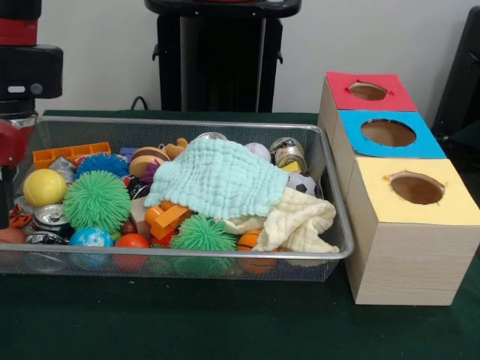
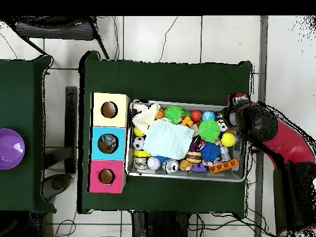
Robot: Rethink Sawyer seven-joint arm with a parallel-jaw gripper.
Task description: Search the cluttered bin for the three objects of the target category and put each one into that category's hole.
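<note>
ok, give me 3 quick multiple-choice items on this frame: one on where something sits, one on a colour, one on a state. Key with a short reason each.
1. Where does the light blue cloth lie?
A. Draped over the toys in the middle of the wire bin
B. On the green table in front of the bin
C. Over the yellow box

2. What colour is the top of the middle box in the row of three?
A. Red
B. Blue
C. Yellow

3. What state is the hole in the yellow box in?
A. Plugged by a ball
B. Covered by a cloth
C. Open and uncovered

Key:
1 A: the cloth rests on the pile inside the bin, partly over a cream cloth.
2 B: the blue top sits between the red box and the yellow one.
3 C: the front view shows the hole clear, nothing over it.
</note>
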